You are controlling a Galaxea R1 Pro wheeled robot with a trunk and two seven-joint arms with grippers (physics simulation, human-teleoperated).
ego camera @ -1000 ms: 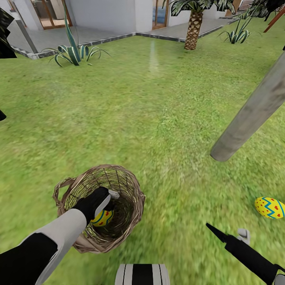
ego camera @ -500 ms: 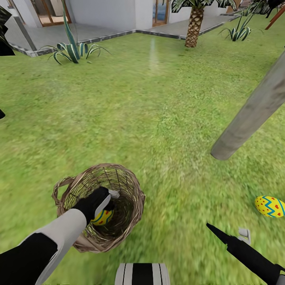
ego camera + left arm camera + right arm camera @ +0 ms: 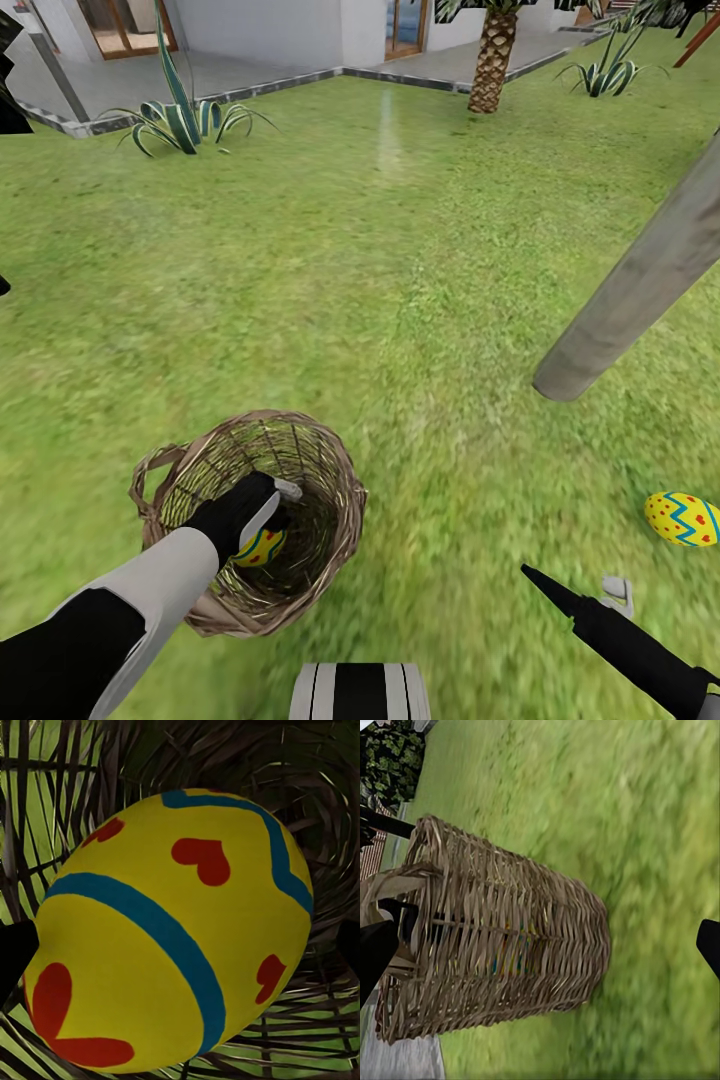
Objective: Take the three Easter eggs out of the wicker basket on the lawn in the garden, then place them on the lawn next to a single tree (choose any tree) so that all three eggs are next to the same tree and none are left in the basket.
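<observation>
Inside the wicker basket (image 3: 330,470), the left gripper (image 3: 268,520) is open around an Easter egg (image 3: 172,930), positioned for lifting out. Right gripper (image 3: 600,590) hangs spread, empty; beyond it, another egg (image 3: 682,518) lies near the tree (image 3: 630,290).

My left gripper (image 3: 268,513) sits down inside the wicker basket (image 3: 330,470), covering most of the egg (image 3: 262,547) there, so I can't judge its grip. The egg on the lawn (image 3: 684,519) is clipped by the picture's edge. The tree trunk (image 3: 640,280) runs out of view, crown unseen.
</observation>
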